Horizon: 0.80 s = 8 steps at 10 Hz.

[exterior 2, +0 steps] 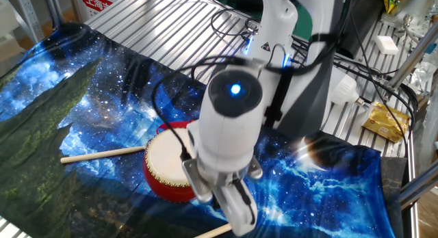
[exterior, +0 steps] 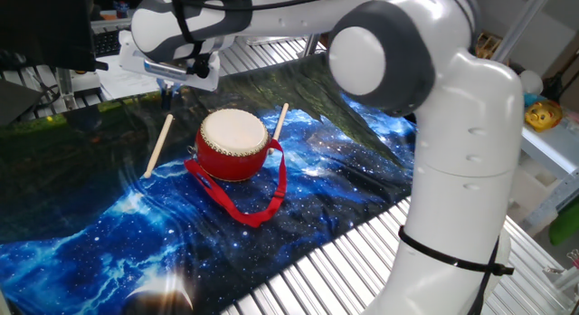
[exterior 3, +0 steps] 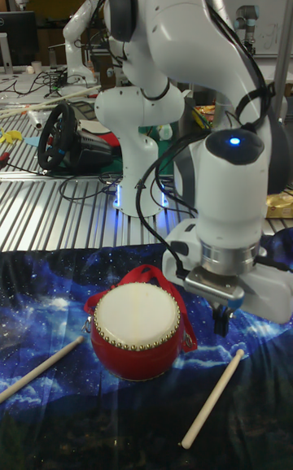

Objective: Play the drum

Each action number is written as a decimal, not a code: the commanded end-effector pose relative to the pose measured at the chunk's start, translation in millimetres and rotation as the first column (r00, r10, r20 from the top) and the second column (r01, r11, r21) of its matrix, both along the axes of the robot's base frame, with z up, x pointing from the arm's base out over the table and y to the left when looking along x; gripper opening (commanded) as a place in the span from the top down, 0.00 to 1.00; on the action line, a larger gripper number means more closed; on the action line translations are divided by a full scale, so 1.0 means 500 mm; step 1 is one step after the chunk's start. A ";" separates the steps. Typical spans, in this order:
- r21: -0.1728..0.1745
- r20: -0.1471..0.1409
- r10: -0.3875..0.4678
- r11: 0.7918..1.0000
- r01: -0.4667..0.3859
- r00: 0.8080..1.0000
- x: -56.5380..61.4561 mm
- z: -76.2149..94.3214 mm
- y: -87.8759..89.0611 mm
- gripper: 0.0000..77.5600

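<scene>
The drum stands upright on the starry blue cloth, red-bodied with a cream skin, and its red ribbon strap trails toward the front. It also shows in the other fixed view and the tall view. A thin wooden stick lies left of the drum, and a second stick lies on its right. My gripper hovers just above the far end of the left stick, beside the drum and not touching it. Its dark fingers point down, closed and holding nothing.
The cloth lies over a slatted metal table. Behind it are papers and a keyboard. In the tall view a steering wheel, cables and another arm's base sit at the back. My own arm hides part of the drum in the other fixed view.
</scene>
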<state>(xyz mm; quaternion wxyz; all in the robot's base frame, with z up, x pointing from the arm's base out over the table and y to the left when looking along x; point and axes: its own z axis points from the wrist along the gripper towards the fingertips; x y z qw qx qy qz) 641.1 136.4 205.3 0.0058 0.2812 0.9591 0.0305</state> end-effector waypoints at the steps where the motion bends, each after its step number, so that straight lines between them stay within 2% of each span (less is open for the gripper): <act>1: 0.002 -0.002 -0.005 1.000 0.005 1.000 0.028 -0.020 -0.005 1.00; 4: 0.001 -0.006 -0.014 1.000 0.014 1.000 0.049 -0.040 -0.006 1.00; 8: 0.000 -0.006 -0.002 1.000 0.002 1.000 0.061 -0.049 -0.021 1.00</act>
